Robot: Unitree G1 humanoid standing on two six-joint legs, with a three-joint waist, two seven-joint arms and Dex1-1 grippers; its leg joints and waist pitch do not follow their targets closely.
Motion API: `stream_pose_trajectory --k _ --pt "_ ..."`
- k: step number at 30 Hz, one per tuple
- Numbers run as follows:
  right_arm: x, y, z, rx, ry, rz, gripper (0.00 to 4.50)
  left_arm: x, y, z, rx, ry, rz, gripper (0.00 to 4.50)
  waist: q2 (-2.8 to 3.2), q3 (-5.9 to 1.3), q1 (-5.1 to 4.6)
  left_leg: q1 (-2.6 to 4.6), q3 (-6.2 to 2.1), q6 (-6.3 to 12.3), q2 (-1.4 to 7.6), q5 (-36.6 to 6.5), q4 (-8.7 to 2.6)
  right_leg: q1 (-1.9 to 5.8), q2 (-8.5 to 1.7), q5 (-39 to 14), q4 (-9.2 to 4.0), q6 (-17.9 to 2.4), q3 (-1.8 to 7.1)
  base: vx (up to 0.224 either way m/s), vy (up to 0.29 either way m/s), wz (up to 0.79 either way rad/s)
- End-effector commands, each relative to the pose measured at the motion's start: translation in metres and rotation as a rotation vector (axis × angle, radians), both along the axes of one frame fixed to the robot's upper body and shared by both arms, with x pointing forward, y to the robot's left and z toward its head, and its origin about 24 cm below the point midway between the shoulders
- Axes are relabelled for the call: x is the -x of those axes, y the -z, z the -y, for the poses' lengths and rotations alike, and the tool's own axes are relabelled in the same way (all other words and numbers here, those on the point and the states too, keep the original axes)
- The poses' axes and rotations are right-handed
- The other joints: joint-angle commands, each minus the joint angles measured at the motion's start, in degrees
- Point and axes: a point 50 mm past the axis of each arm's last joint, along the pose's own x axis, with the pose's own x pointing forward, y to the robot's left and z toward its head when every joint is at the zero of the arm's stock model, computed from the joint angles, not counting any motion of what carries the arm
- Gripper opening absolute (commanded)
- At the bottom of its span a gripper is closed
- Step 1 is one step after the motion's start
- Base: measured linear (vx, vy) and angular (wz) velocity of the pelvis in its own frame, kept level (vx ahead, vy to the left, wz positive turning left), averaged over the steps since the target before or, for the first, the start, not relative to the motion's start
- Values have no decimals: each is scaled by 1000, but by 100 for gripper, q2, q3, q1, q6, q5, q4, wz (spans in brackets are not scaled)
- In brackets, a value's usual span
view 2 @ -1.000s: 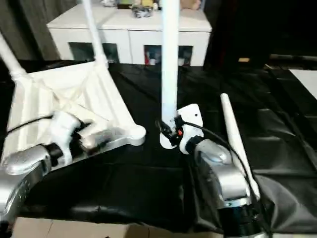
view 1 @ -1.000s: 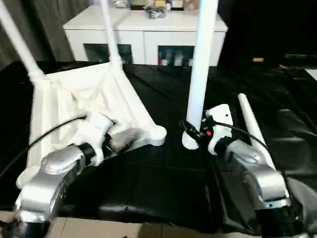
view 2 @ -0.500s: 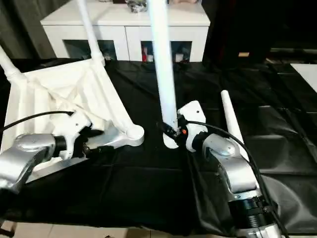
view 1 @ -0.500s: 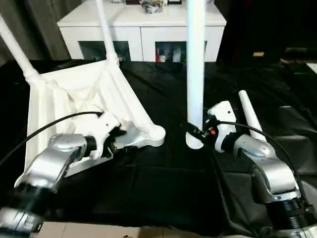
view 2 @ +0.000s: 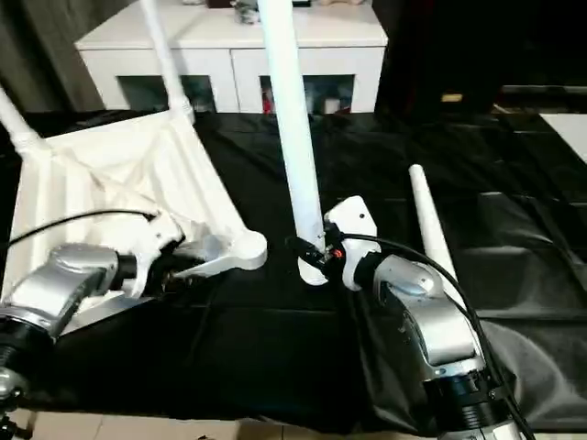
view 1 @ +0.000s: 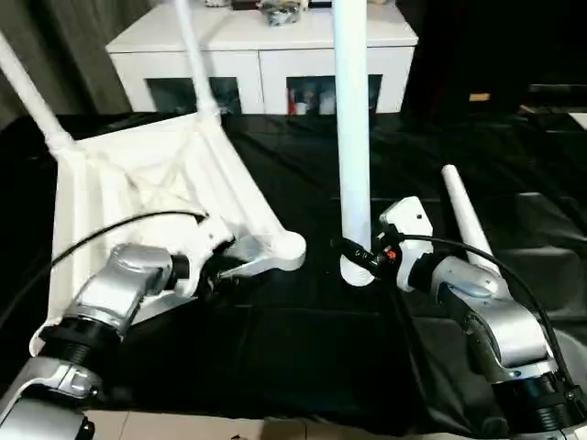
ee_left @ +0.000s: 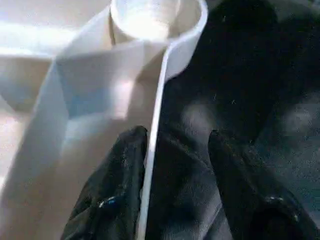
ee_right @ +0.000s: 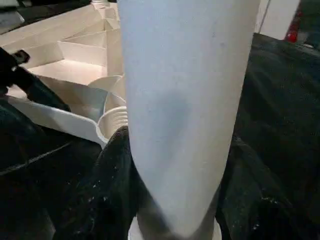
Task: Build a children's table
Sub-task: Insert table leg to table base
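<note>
**Light, stiff plastic: grip rim and leg base**

Left gripper [ee_left: 170, 165] straddles the rim of the upturned top [view 1: 138, 174] at the cloth's left side, not visibly clamped. Right gripper [view 1: 353, 252] grasps an upright leg [view 1: 351, 137] near mid-cloth; smooth taper, likely slippery, so hold low.

surface: wrinkled glossy black plastic sheet [view 1: 303, 330] covering the work area
cabinet: low white cabinet with glass doors [view 1: 266, 64] behind it
cabinet top: small cluttered items [view 1: 280, 11], too unclear to identify
backdrop: dark curtain [view 1: 78, 23]
</note>
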Motion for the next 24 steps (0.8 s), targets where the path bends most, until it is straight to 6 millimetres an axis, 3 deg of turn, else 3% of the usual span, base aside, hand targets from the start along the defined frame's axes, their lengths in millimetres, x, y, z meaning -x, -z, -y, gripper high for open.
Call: stream_pose_trajectory --k 1,7,15,16,18,19,21,24 --pt "-1 -9 -5 -3 -31 45 186 -6 -4 -4 -27 -3 21 196 6 -356 -12 4 -74 -14 274 -422 -437 309 -492 484 -402 -1370 257 0 0 0" --pt "-2 -11 -7 -4 -37 53 186 -6 -3 -8 -27 -17 25 158 -28 -352 -3 7 -70 -23 287 -447 -447 308 -507 487 -402 -1378 263 0 0 0" --pt "-3 -12 -11 -11 -48 62 186 0 1 -14 -20 0 15 92 31 -334 -16 13 -82 -91 304 -631 -476 289 -512 307 -421 -1377 262 0 0 0" --pt "-3 -13 -11 -15 -47 65 186 0 2 -14 -20 0 16 81 2 -332 -19 7 -81 -88 301 -621 -477 295 -507 333 -419 -1379 264 0 0 0" --pt "-4 -15 -11 -23 -44 68 186 0 2 -14 -20 -2 18 60 15 -335 -15 5 -82 -83 298 -584 -473 296 -512 393 -412 -1387 266 0 0 0" --pt "-6 -16 -11 -32 -40 70 186 0 2 -13 -18 -1 16 60 -33 -337 -14 8 -73 -67 298 -569 -475 299 -511 399 -419 -1383 266 0 0 0" --pt "-7 -17 -11 -40 -36 72 186 3 4 -12 -12 4 7 30 22 -343 -6 9 -81 -56 300 -490 -469 289 -513 471 -398 -1391 262 0 0 0" --pt "-10 -19 -12 -54 -23 77 186 6 6 -11 2 3 5 12 -22 -343 -24 -3 -77 -58 308 -449 -477 302 -514 609 -396 -1399 262 0 0 0"
